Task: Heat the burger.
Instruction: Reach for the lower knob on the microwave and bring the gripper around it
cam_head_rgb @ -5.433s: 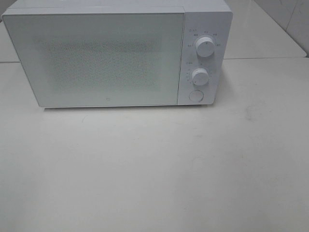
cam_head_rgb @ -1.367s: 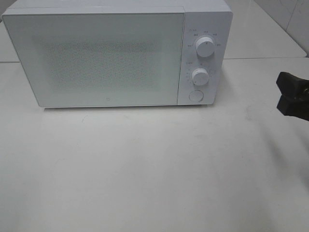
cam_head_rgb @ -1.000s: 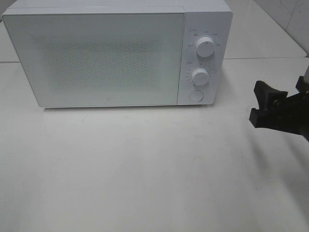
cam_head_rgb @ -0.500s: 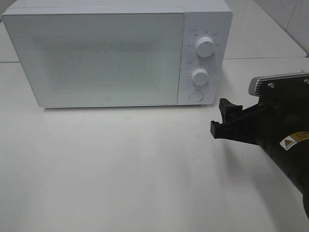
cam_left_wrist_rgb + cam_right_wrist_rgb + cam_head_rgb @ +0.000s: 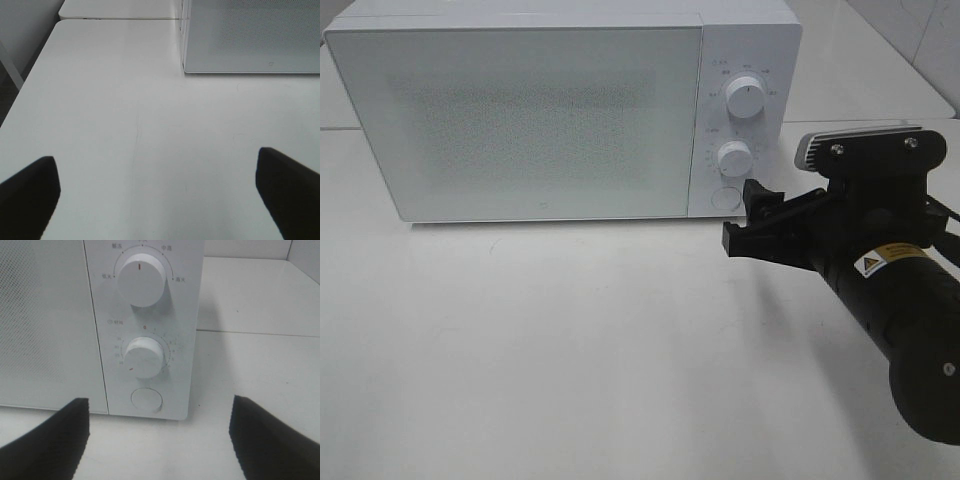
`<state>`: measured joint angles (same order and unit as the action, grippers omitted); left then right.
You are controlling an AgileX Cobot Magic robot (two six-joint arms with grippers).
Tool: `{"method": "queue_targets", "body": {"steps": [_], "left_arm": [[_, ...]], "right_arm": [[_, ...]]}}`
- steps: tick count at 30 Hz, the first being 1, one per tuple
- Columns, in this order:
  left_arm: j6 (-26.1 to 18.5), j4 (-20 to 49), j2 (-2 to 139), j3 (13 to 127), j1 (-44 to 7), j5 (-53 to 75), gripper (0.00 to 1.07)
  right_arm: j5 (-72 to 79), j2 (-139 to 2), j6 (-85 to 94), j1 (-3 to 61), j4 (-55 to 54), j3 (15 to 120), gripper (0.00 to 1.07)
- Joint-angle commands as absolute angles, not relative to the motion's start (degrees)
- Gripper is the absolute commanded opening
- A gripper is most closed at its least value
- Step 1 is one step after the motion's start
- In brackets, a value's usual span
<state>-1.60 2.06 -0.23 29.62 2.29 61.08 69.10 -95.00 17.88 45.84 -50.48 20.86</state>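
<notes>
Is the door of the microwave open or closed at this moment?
Closed. The microwave door sits flush with the control panel, with no gap at its edge, and the inside cannot be seen.

A plain white table (image 5: pixel 570 350) fills the frame. A white microwave oven (image 5: pixel 540 120), door closed, stands directly on it across the upper left.
</notes>
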Motion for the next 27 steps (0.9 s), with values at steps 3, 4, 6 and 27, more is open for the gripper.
{"method": "queue_targets", "body": {"steps": [3, 4, 6, 27], "left_arm": [[-1.1, 2.2, -1.4, 29.6, 2.0, 61.2, 1.01], [-1.1, 2.2, -1.4, 29.6, 2.0, 61.2, 1.01], [-1.1, 2.2, -1.4, 29.6, 2.0, 61.2, 1.01], [-1.1, 2.2, -1.4, 29.6, 2.0, 61.2, 1.01]], "right_arm": [[80.2, -96.3, 18.2, 46.0, -50.0, 24.5, 0.77], [80.2, -96.3, 18.2, 46.0, -50.0, 24.5, 0.77], [80.2, -97.8, 18.2, 46.0, -50.3, 25.7, 0.77], [80.4, -110.1, 18.6, 43.9, -55.2, 39.5, 0.76]]}}
